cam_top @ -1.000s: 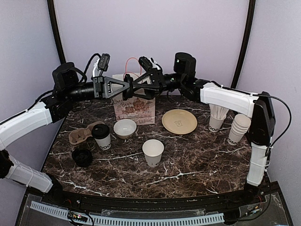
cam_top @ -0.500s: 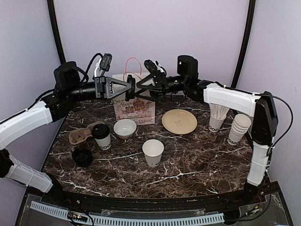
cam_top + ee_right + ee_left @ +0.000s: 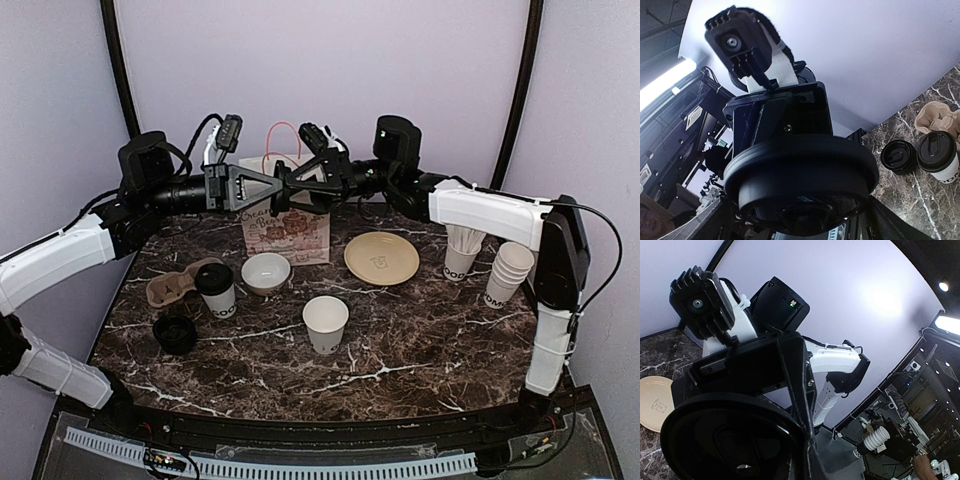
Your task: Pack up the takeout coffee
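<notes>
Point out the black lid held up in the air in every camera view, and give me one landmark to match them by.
Top external: the black lid, edge-on, upper centre-left, in front of the paper bag's top.
Left wrist: it fills the lower left.
Right wrist: it spans the middle.
Shared landmark: the marble table, left edge in the left wrist view, lower right in the right wrist view.
</notes>
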